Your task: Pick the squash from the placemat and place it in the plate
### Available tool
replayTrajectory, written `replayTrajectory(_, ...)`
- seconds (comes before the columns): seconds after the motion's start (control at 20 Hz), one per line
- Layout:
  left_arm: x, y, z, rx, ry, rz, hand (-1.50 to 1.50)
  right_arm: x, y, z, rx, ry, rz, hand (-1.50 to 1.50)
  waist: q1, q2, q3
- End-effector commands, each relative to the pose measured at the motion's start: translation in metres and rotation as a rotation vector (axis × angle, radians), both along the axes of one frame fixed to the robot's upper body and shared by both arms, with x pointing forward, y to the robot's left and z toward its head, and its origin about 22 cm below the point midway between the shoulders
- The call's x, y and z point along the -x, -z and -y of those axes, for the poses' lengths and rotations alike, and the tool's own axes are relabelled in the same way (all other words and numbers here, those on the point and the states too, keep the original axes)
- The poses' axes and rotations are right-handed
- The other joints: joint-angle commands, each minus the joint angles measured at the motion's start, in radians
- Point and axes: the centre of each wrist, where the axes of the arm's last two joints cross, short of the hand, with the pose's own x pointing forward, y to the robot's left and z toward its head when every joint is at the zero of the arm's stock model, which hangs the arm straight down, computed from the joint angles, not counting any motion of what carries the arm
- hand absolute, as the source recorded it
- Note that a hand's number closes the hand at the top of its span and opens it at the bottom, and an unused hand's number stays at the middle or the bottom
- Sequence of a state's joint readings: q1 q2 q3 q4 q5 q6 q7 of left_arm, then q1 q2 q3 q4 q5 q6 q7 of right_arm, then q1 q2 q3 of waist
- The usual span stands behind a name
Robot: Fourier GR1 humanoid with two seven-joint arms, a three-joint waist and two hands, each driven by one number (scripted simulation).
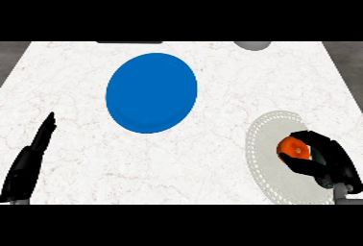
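White marble counter [212, 158], head view. Items: 1 blue plate [151, 92], centre-left, nothing on it; 1 pale round placemat [273, 144] at right edge; 1 orange squash [294, 148] on placemat, well apart from plate. Hands: 2. Right hand [322, 161] w/ fingers and thumb curled round squash. Left hand [34, 153] at left edge, fingers straight, holding nothing.

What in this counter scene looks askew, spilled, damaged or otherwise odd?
Nothing stands out. The blue plate lies flat and bare, the right hand curls round the orange squash on the pale placemat, and the left hand rests open.
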State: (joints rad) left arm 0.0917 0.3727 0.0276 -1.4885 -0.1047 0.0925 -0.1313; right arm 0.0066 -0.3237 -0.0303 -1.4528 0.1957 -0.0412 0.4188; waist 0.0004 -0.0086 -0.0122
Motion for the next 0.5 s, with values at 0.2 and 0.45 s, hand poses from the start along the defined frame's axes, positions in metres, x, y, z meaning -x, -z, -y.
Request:
replayTrajectory(0.2,-0.007,-0.004,0.016,0.014,0.089,0.002,0.0,-0.062,-0.039,-0.005,0.311,-0.329,0.03,1.5,0.089,0.026,0.014)
replayTrajectory(0.45,-0.027,-0.016,0.032,0.013,0.167,0.043,0.0,-0.1,-0.092,-0.003,0.607,-0.638,0.03,1.5,0.181,0.061,0.014)
